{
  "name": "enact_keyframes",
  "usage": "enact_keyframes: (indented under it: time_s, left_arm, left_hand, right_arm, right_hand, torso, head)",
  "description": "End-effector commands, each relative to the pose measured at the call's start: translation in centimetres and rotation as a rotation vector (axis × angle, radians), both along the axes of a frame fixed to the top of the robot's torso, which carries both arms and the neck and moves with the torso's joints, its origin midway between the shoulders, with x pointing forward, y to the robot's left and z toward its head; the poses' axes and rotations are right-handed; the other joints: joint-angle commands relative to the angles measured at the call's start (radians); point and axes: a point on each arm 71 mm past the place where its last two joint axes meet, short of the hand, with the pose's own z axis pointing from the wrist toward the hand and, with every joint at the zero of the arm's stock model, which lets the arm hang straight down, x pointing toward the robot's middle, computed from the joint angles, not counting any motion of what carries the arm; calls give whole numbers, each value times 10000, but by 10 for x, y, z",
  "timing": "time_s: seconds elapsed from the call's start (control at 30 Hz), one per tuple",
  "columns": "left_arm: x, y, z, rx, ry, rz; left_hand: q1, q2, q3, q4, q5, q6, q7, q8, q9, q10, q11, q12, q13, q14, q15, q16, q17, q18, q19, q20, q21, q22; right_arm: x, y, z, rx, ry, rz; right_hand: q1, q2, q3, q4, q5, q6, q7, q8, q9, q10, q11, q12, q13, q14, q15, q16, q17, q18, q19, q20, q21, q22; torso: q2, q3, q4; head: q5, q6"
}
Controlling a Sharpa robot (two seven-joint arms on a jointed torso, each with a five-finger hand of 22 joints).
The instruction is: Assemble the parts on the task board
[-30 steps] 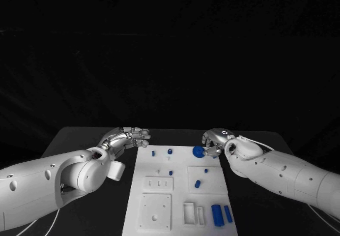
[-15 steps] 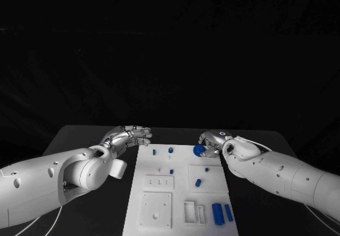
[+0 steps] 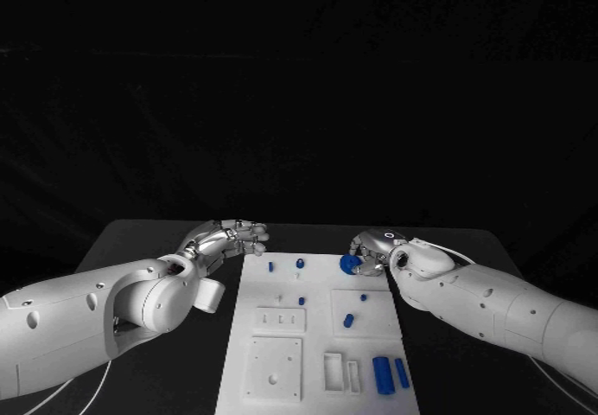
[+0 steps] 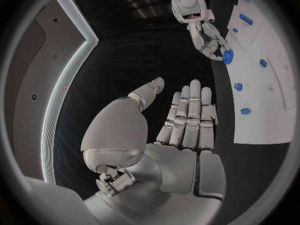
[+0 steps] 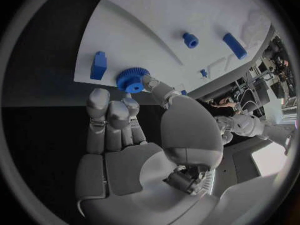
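The round blue toothed plastic gear (image 5: 130, 79) sits at the white task board's (image 3: 312, 359) 1 o'clock corner, flat face toward the board, pinched by the right robot hand (image 3: 372, 254). Left robot hand (image 4: 187, 116) hovers off the board's 11 o'clock corner over the black desk (image 3: 149, 242), fingers extended, holding nothing.

The white task board (image 3: 318, 341) lies lengthwise on the black table (image 3: 137, 238). At its far right corner the right hand (image 3: 370, 252) pinches a round blue gear (image 3: 350, 264) just over the board's surface. The left hand (image 3: 232, 239) hovers off the board's far left corner, fingers apart and holding nothing. On the board, two small blue pegs (image 3: 301, 263) stand near the far edge, a blue peg (image 3: 347, 321) lies on a raised square at mid-right, and two long blue bars (image 3: 390, 375) lie side by side at the near right corner.
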Motion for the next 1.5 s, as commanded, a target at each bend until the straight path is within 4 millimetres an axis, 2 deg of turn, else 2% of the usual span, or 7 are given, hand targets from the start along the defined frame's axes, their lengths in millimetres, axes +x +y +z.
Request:
enact_keyframes:
  time_s: [0.03,0.23,0.47,0.57,0.73,1.03,1.5]
  left_arm:
    - [0,-3,2,-103,-103,-190]
    - [0,-3,2,-99,-103,-182]
    - [0,-5,2,-99,-99,-205]
    - [0,-5,2,-100,-99,-209]
    - [1,-4,2,-92,-97,-191]
    - [0,-4,2,-87,-112,-161]
    - [1,-1,2,-65,-147,-67]
  left_hand:
    - [-50,19,1,-55,-31,55,25,3,12,69,19,14,12,-52,35,22,1,14,-48,-3,54,216]
    - [-58,21,1,-52,-31,55,27,1,12,66,22,12,11,-53,36,22,1,13,-49,-3,55,216]
    - [-63,20,2,-53,-30,52,32,-1,12,62,26,9,10,-54,36,22,1,13,-50,-3,56,216]
    - [-66,18,2,-54,-30,50,35,-3,11,59,29,7,9,-55,36,22,1,14,-51,-4,57,216]
    - [-65,19,4,-57,-28,48,38,-6,11,56,33,5,8,-56,35,22,1,15,-51,-5,58,216]
    - [-58,26,13,-66,-25,47,40,-8,11,54,35,3,7,-56,34,23,2,17,-53,-6,60,216]
    - [-55,33,21,-75,-22,51,36,-7,13,52,42,2,7,-55,33,25,3,17,-54,-7,63,216]
  right_arm:
    - [0,0,-7,-218,569,45]
    - [0,2,-8,-200,663,58]
    - [0,4,-9,-231,745,22]
    - [0,5,-11,-316,810,4]
    - [-2,6,-14,-437,820,67]
    - [-5,14,-7,-275,50,46]
    - [-19,32,12,376,-1279,225]
  right_hand:
    - [-11,74,397,252,-297,24,51,-28,-6,192,-17,163,179,-67,-10,56,90,447,-114,-32,133,222]
    - [-74,163,991,709,-684,-32,46,-47,-15,264,-10,220,305,-62,-15,27,203,447,-159,-40,253,207]
    - [-171,-21,941,739,-688,-53,41,-39,-5,288,-13,238,348,-52,-19,25,254,447,-165,-46,323,210]
    - [-203,-109,723,583,-397,-40,59,-3,22,313,1,259,391,-50,-8,25,304,447,-179,-67,388,207]
    - [-90,75,673,406,-449,220,131,153,96,425,68,328,486,-42,55,16,371,447,-213,-89,436,190]
    - [192,412,1448,371,-573,744,231,330,134,526,167,336,521,-21,154,-34,452,447,-257,-40,481,178]
    - [32,53,1640,513,-783,911,191,346,127,724,130,428,617,14,118,-41,535,447,-167,-61,561,155]
  torso:
    - [11,3,7]
    - [8,-1,-10]
    - [13,-3,-11]
    - [8,0,-2]
    - [-2,5,-5]
    - [-9,10,-6]
    - [-7,11,-20]
  head:
    - [-3,-15]
    - [15,-43]
    - [2,-59]
    - [-13,-70]
    - [-4,-115]
    - [-4,-106]
    - [6,-113]
